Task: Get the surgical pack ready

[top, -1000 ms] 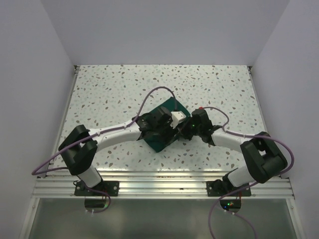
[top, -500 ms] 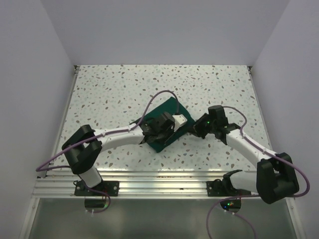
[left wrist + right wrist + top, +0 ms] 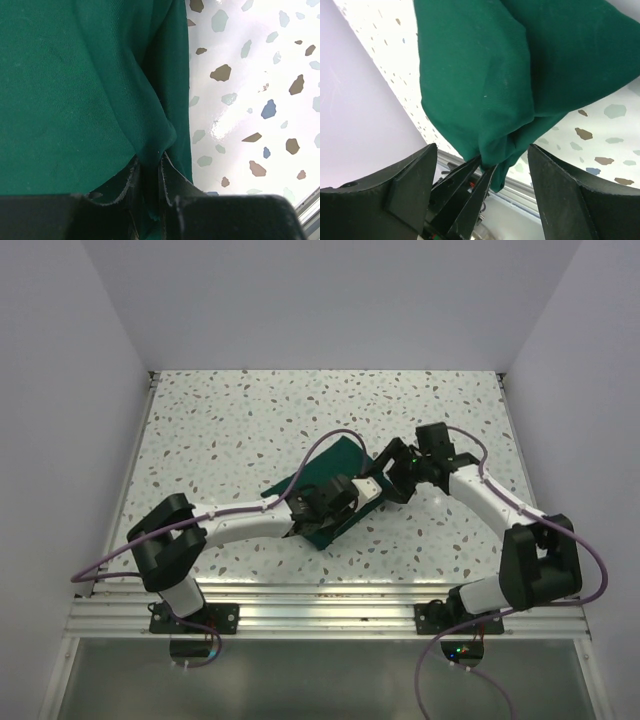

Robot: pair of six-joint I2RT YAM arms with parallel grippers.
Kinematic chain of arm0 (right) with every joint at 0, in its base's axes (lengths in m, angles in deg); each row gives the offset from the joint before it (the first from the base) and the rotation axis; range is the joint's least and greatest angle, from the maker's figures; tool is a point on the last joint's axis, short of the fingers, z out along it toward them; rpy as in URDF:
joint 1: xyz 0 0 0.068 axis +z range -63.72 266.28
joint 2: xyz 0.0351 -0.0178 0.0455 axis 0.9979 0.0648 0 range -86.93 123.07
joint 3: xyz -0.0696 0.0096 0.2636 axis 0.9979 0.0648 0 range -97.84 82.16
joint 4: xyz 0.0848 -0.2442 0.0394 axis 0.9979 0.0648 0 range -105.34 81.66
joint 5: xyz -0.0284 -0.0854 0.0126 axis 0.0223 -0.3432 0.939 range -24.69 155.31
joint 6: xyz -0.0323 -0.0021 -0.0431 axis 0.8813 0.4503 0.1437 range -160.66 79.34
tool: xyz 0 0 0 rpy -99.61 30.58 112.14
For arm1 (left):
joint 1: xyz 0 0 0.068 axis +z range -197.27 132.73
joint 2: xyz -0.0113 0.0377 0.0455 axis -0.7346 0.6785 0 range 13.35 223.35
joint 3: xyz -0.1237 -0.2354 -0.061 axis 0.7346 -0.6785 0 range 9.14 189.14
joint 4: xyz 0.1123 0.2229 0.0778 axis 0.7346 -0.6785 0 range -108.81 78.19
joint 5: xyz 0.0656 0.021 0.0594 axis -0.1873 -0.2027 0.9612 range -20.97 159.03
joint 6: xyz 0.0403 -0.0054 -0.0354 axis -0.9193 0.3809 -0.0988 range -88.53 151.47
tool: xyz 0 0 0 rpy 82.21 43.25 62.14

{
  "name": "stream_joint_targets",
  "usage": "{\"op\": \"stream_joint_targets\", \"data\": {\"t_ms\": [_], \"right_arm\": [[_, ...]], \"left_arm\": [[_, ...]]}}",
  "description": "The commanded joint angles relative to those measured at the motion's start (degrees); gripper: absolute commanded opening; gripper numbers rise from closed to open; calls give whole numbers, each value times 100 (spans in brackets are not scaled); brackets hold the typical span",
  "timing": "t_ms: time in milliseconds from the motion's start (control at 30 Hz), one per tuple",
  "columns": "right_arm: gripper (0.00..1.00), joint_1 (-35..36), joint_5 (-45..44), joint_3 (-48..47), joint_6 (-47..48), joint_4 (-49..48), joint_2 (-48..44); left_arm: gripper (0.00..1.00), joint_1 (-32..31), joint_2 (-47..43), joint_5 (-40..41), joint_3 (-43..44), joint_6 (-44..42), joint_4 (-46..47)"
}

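The surgical pack shows only as a dark green cloth drape, spread mostly flat near the table's middle; no instruments, gauze or tray show. My left gripper is shut on a bunched corner of the drape, with the cloth pinched between its jaws. My right gripper stands just to the right, facing that same corner. In the right wrist view its jaws are wide open on either side of the hanging corner of the drape, without touching it. The left gripper's fingers show there, clamped on the cloth.
The white speckled table is walled in by pale walls on three sides. An aluminium rail runs along the near edge by the arm bases. Purple cables loop over both arms.
My right gripper has opened, let go of the drape and swung back and up to the right. My left gripper has closed on the drape's corner.
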Motion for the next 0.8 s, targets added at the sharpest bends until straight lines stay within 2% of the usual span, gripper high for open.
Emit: {"op": "stream_joint_targets", "data": {"t_ms": [0, 167, 333, 433, 533, 567, 767], "right_arm": [[78, 3, 252, -223, 34, 377, 125], [79, 3, 304, -162, -45, 335, 195], [74, 3, 252, -135, -2, 1, 555], [63, -6, 190, -152, 173, -52, 714], [38, -6, 102, -126, 375, -26, 705], [23, -6, 33, -135, 437, 78, 697], [3, -120, -223, -170, 1272, 378, 679]], "left_arm": [[17, -109, 107, -62, 20, -41, -18], [17, -109, 133, -70, 38, -76, -27], [17, -118, 133, -97, 46, -94, -27], [17, -118, 124, -132, 55, -120, -62], [18, -118, 107, -158, 29, -120, -80], [18, -118, 98, -184, 11, -111, -80], [14, -118, -16, -211, -164, -32, -123]]}}
